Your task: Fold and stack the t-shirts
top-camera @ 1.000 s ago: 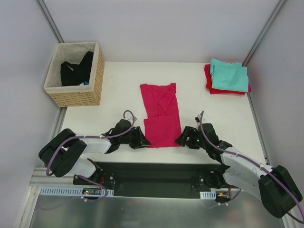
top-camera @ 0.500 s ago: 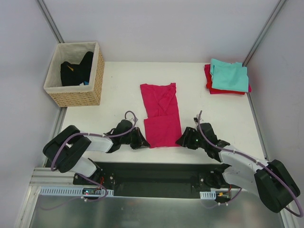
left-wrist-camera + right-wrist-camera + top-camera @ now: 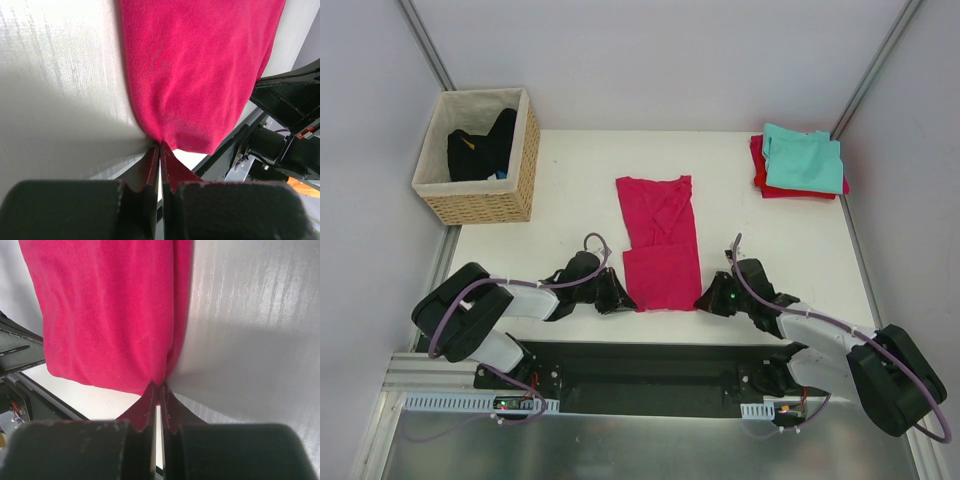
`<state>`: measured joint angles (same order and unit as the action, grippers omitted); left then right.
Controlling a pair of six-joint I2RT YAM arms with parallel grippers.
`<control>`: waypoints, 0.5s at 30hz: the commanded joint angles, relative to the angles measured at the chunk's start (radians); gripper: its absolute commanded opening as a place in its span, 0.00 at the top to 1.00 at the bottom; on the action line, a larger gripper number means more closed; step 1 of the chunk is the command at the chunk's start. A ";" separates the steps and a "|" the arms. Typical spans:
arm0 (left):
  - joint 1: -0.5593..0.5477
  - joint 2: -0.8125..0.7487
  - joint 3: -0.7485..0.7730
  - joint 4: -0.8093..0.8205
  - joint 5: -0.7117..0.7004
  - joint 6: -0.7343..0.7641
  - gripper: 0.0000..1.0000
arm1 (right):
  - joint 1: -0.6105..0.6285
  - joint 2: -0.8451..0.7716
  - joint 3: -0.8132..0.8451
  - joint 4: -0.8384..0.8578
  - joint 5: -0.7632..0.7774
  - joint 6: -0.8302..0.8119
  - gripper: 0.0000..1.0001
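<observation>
A magenta-pink t-shirt (image 3: pixel 660 245) lies folded into a long strip in the middle of the table, its near end doubled over. My left gripper (image 3: pixel 624 296) is shut on that near fold's left corner (image 3: pixel 159 142), the cloth pinched between the jaws. At the right corner (image 3: pixel 160 382) my right gripper (image 3: pixel 704 299) is shut on the same shirt. A teal t-shirt (image 3: pixel 804 160) lies folded on top of a red t-shirt (image 3: pixel 759 170) at the far right of the table.
A wicker basket (image 3: pixel 480 157) with dark clothing inside stands at the far left corner. The table's near edge (image 3: pixel 660 330) and the black arm mounting rail run just in front of both grippers. Grey walls close in on both sides.
Both grippers have closed on the near corners of the pink shirt, the left one first. The right arm has slid slightly nearer and lower. The shirt has not moved.
</observation>
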<state>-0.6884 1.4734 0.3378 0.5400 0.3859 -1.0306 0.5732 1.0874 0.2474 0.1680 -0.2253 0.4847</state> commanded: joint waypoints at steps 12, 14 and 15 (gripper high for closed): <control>-0.094 -0.323 -0.009 -0.273 -0.136 0.029 1.00 | 0.138 -0.196 0.012 -0.211 0.087 0.038 0.99; -0.115 -0.347 -0.023 -0.284 -0.154 0.009 1.00 | 0.165 -0.247 -0.003 -0.246 0.113 0.066 0.99; -0.137 -0.372 -0.039 -0.285 -0.160 0.001 1.00 | 0.192 -0.267 -0.008 -0.258 0.121 0.075 1.00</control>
<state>-0.7769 1.1690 0.3344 0.3164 0.2901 -1.0073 0.7040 0.8951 0.2474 -0.0021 -0.1596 0.5072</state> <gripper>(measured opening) 0.003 0.019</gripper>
